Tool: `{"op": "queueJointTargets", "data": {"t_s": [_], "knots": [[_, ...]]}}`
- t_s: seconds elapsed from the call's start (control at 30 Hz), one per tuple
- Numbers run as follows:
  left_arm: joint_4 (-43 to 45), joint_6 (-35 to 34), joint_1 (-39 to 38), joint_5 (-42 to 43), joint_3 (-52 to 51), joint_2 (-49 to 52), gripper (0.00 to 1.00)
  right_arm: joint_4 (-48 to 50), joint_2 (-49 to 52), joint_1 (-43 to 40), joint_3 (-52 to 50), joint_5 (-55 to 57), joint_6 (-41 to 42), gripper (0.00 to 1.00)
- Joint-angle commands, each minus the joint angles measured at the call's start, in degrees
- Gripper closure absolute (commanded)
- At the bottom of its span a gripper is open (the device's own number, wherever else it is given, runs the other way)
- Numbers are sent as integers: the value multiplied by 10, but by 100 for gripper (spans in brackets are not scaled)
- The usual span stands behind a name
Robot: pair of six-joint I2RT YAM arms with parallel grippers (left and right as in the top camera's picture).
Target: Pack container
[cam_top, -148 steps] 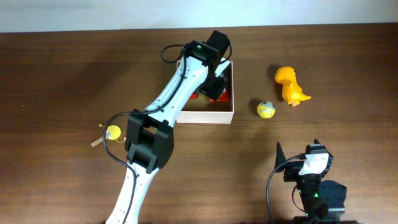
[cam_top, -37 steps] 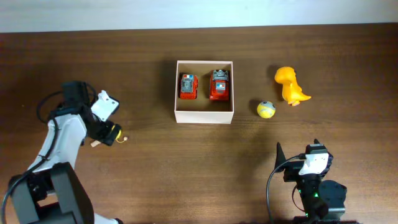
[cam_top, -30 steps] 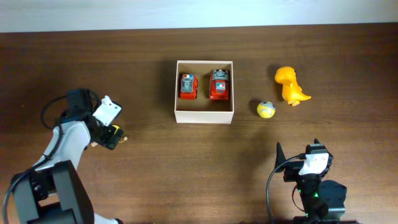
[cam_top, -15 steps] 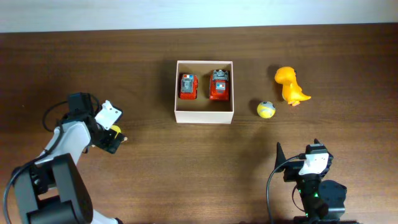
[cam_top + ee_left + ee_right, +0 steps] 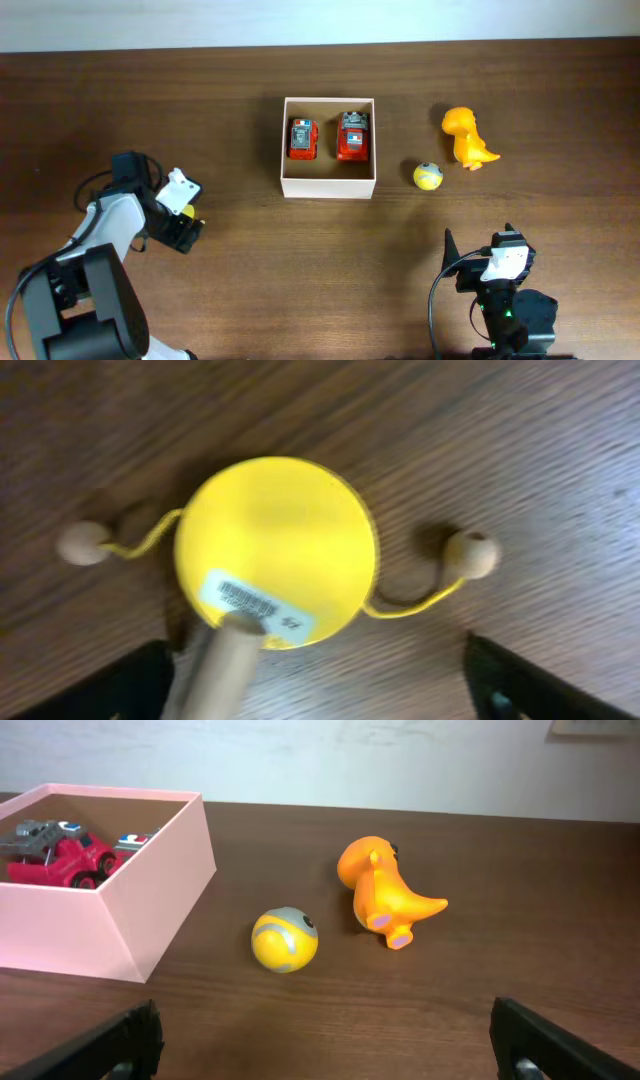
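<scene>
1. Left tool (image 5: 186,222): well left of the container (image 5: 329,188) and a bit nearer the robot. It points down over a yellow rattle drum (image 5: 275,550).
2. In the left wrist view the jaws stand wide, one tip on either side of the drum, nothing clamped. The left tip is just beside the wooden handle (image 5: 215,665); I can't tell if it touches.
3. The drum lies flat on the bench (image 5: 250,280), barcode sticker up. Its two wooden beads on yellow strings are flung out, one (image 5: 82,543) left and one (image 5: 472,553) right.
4. Step in hand, my read: the grasp on the drum, third toy for the box. Not gripped yet.
5. Next move calls for pinching the drum body or handle, lifting clear, then carrying it right to the container. The beads dangle, so watch for a snag on the wall.
6. The container sits flat on the bench, open top. Two red toy cars (image 5: 303,138) (image 5: 353,136) sit side by side toward its far side; only a strip along the near wall is bare.
7. Just right of the container: a yellow ball with a grey patch (image 5: 428,176), not touching the wall.
8. Further right and slightly beyond the ball: an orange dinosaur (image 5: 467,137) on the bench, apart from the ball.
9. Right tool (image 5: 480,245): right of the container and well nearer the robot. Its jaws are spread wide and hold nothing.
10. Ball and dinosaur are still unpacked, so the task is roughly at its midpoint.
</scene>
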Motion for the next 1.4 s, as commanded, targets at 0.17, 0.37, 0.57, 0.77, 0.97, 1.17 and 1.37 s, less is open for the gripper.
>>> {"op": "queueJointTargets", "data": {"t_s": [0.17,0.37,0.57,0.77,0.97,1.17,1.37], "knots": [[-14,3,1,26,-16,24,52,0,-6,3,-4,-5,-4,1],[-13,-34,1,88,-16,24,51,0,-6,3,-4,-5,-4,1],[-14,-38,1,138,-16,24,51,0,-6,3,-4,-5,-3,1],[-15,-46,1,179,-16,24,1,0,-6,3,-4,-5,-3,1],[3,-46,1,184,-16,24,1,0,-6,3,-4,-5,-4,1],[23,-46,1,184,-16,24,1,0,-6,3,-4,-5,-4,1],[28,-46,1,183,-16,24,1,0,-6,3,-4,-5,-4,1]]}}
